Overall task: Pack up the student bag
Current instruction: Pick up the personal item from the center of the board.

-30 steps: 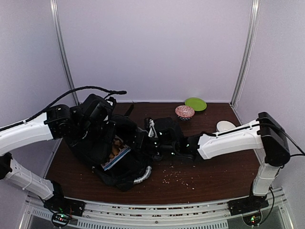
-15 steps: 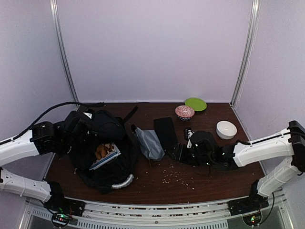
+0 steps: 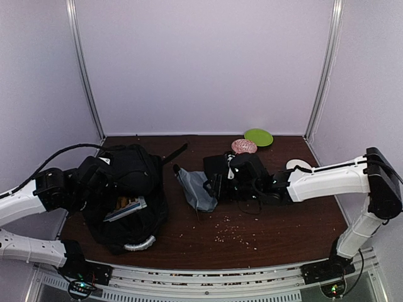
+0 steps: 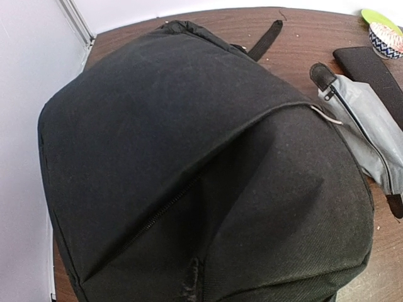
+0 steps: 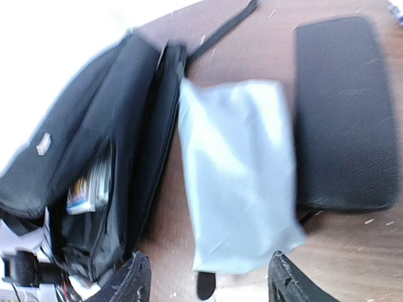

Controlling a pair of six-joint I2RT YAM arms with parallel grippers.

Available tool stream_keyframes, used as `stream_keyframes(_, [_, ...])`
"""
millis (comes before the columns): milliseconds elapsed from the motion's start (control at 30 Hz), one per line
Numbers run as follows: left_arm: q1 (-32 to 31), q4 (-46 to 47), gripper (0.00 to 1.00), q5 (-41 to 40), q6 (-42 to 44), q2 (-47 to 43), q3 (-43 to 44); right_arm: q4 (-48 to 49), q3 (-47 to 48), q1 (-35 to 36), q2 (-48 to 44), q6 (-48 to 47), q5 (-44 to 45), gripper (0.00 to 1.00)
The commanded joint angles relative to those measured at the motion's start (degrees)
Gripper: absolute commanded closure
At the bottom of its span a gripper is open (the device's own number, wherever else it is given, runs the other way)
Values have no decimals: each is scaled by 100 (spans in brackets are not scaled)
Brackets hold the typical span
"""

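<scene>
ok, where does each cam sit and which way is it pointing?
Top: fixed above and behind, looking down at the table; left arm and right arm show.
Left wrist: close over the bag, facing the far edge; no fingers in frame.
Right wrist: looking down on the pouch and case; open right hand at the bottom edge.
Shared: bag, pouch and case appear in all three.
</scene>
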Motion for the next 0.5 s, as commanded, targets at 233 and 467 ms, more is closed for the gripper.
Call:
stream_keyframes(233, [105,379,100,103,139,45,-101,-1589,1370,511,1109,-613,322,39])
stream_keyframes(467, [105,503,100,228,92,30,-189,-2447,2194,539,1830,-700,733,43])
